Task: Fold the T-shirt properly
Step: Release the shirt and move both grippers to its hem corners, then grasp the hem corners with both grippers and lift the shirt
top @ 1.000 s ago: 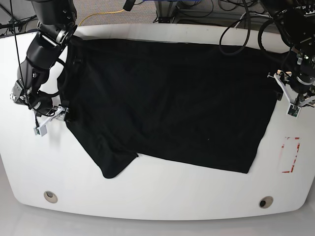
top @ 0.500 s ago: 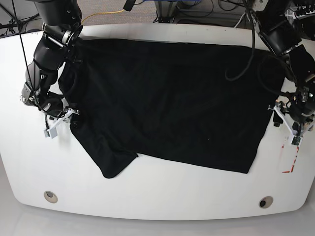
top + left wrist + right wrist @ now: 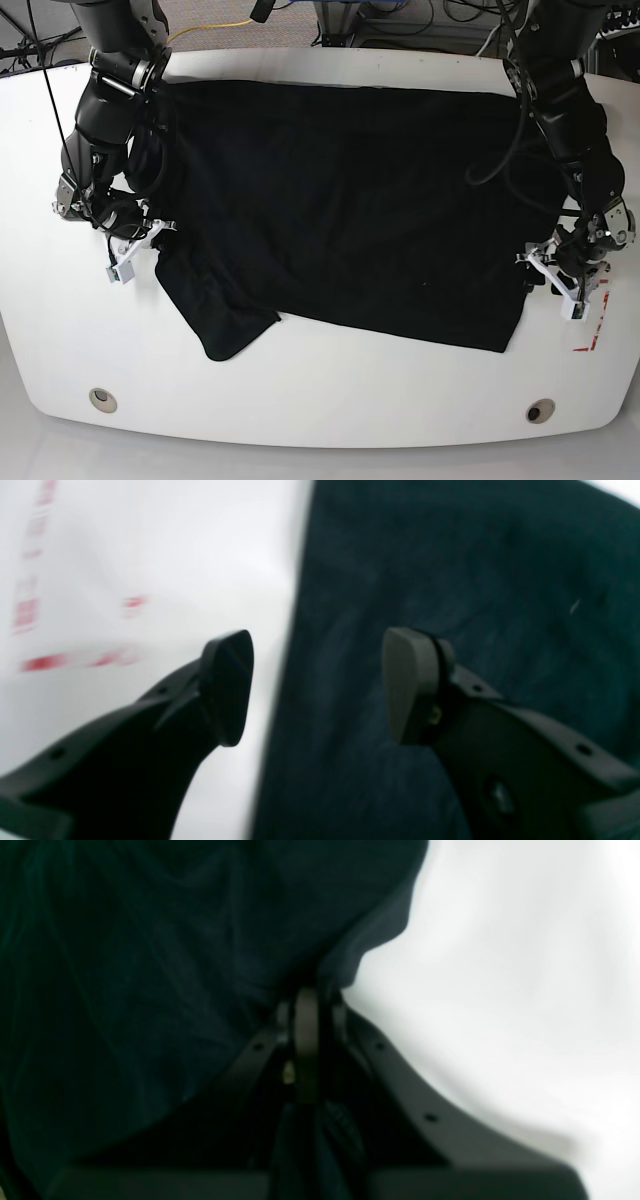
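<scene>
The black T-shirt [image 3: 350,200] lies spread over the white table [image 3: 330,390], with a sleeve flap [image 3: 225,325] sticking out at the front left. My right gripper [image 3: 148,243] is at the shirt's left edge. In the right wrist view it [image 3: 306,1002] is shut on a pinched fold of the shirt [image 3: 150,965]. My left gripper [image 3: 543,272] is at the shirt's lower right edge. In the left wrist view it [image 3: 317,687] is open, one finger [image 3: 227,690] over bare table and the other over the shirt [image 3: 475,580], straddling its edge.
Red tape marks [image 3: 590,325] sit on the table right of the left gripper and show blurred in the left wrist view [image 3: 75,660]. Two round holes [image 3: 102,400] [image 3: 540,411] are near the front edge. Cables lie behind the table's far edge.
My left gripper has moved down the shirt's right side and in to its lower right edge. My right gripper has shifted right and slightly down, drawing the left edge inward.
</scene>
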You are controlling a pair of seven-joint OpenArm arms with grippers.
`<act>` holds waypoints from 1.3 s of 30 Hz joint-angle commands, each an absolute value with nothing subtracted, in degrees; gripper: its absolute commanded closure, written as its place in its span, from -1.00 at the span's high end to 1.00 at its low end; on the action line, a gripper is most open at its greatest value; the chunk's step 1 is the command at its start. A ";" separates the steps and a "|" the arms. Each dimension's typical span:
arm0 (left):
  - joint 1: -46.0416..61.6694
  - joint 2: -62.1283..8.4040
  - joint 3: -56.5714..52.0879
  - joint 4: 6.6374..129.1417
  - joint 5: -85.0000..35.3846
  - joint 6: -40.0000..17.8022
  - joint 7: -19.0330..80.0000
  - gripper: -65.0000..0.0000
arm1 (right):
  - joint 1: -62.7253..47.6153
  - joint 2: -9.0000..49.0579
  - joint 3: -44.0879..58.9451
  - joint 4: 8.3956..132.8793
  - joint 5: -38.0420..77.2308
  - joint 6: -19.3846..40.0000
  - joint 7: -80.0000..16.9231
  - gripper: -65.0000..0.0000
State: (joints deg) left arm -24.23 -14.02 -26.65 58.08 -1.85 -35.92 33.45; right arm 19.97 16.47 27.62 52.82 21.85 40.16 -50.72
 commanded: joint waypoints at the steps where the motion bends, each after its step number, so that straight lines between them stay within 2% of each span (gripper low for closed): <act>1: -26.59 -16.31 -26.59 55.25 -2.59 -34.51 29.93 0.16 | 20.35 17.01 27.38 53.05 19.38 40.00 -52.88 -1.00; 8: -31.43 -18.33 -26.07 40.92 -2.51 -32.31 21.67 0.17 | 20.26 17.10 27.38 53.05 19.30 40.00 -52.79 -1.00; 14: -34.59 -19.56 -21.76 31.87 -2.59 -31.34 15.96 0.48 | 20.26 17.10 27.38 53.05 19.30 40.00 -52.79 -1.00; 18: -35.12 -19.38 -18.68 30.99 -2.86 -31.43 15.52 0.51 | 20.18 17.01 27.38 53.05 19.56 40.00 -52.79 -1.00; 33: -35.30 -13.41 -18.33 28.88 -2.68 -31.60 15.34 0.49 | 20.26 17.01 27.47 53.05 19.91 40.00 -52.79 -1.00; 35: -35.30 -13.14 -18.33 28.62 -2.68 -31.43 14.64 0.41 | 20.18 17.01 27.47 53.05 19.91 40.00 -52.79 -1.00; 38: -35.30 -13.14 -18.33 28.35 -2.59 -31.25 12.09 0.08 | 20.18 17.01 27.47 53.05 19.91 40.00 -52.79 -1.00; 39: -35.21 -13.14 -18.33 28.35 -2.59 -30.90 11.47 -0.11 | 20.18 17.01 27.47 53.05 19.91 40.00 -52.79 -1.00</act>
